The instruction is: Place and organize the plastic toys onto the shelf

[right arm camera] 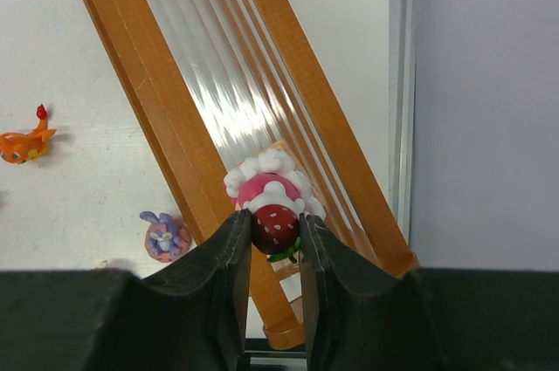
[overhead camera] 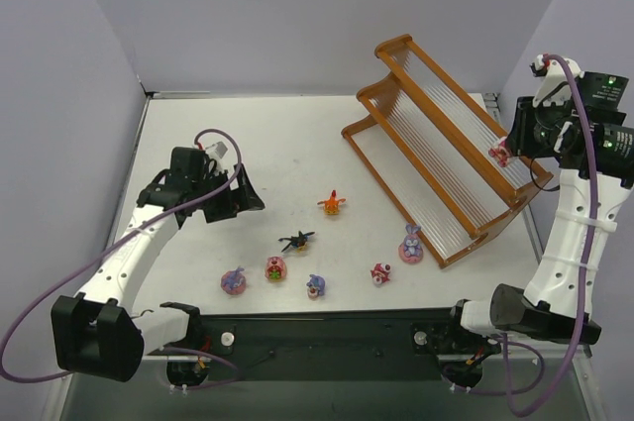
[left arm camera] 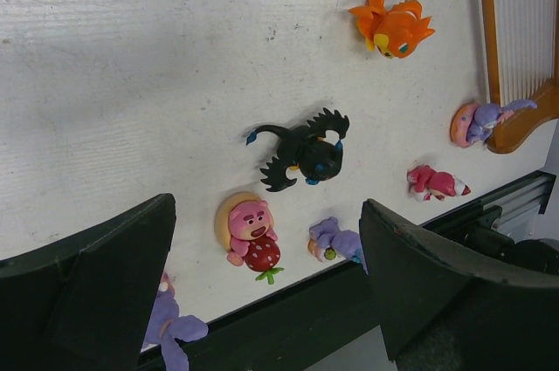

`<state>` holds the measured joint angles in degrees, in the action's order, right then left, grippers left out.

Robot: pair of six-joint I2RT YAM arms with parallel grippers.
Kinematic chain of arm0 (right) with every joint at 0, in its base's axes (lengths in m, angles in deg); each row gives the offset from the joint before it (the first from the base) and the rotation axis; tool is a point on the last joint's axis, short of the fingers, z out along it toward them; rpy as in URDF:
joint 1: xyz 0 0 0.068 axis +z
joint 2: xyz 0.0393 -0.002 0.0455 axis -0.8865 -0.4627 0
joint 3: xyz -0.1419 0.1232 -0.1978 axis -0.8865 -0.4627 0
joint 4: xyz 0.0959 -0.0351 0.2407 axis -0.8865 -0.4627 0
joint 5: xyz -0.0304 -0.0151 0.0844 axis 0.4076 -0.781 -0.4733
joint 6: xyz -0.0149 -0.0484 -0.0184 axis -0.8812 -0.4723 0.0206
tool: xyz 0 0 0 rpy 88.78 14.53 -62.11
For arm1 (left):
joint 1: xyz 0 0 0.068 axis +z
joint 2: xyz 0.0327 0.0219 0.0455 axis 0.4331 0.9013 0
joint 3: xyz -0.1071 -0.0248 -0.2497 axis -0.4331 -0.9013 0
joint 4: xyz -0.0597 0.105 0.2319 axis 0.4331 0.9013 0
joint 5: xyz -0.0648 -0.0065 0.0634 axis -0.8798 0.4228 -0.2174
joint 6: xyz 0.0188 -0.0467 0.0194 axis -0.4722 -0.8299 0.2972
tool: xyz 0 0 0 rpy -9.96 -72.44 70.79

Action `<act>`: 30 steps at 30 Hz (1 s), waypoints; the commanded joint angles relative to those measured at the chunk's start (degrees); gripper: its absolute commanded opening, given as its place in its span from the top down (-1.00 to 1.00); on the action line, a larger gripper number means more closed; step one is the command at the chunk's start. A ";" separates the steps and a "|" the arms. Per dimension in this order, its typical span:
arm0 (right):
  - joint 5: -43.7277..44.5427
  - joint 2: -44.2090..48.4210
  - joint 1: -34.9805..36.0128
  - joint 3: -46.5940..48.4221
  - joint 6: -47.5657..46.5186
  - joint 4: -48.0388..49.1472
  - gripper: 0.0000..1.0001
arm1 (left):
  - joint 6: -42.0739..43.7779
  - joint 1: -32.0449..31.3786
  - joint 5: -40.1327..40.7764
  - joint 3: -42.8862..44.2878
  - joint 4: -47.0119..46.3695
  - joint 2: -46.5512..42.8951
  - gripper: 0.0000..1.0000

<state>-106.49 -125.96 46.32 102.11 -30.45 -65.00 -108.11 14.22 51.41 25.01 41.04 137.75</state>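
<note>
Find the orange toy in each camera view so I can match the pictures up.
Top view: the orange toy sits near the picture's centre, left of the shelf.
Left wrist view: orange toy at upper right, beside the shelf corner.
Right wrist view: orange toy at the far left edge, left of the shelf.
Shared landmark: the shelf's orange rim.

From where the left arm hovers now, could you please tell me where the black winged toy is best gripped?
Probably by its compact body, coming from straight above. The black winged toy has thin wings and a tail splaying outward, poor surfaces to pinch. The open left pincer could close across the torso between them.
</note>
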 commanded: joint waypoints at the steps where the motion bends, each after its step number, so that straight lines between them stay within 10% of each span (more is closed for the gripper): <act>1: -2.48 0.26 -1.54 -1.83 -0.23 -0.34 0.79 | 1.16 0.46 -1.20 2.58 -1.08 0.60 -0.93; 9: -3.72 1.23 -2.25 -3.94 0.03 -0.51 0.58 | 1.51 0.46 -1.37 3.28 -0.65 1.57 -0.93; 16: -1.86 0.18 -2.34 -1.75 1.26 -0.16 -0.02 | 1.60 0.46 -1.81 3.11 -0.82 2.01 -0.93; 30: -3.52 0.08 0.64 8.44 8.10 1.06 -0.21 | 2.21 0.46 -0.67 3.54 0.14 1.48 -0.93</act>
<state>-108.63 -126.33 44.81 105.02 -27.18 -64.72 -107.56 14.27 50.95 25.56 41.15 139.69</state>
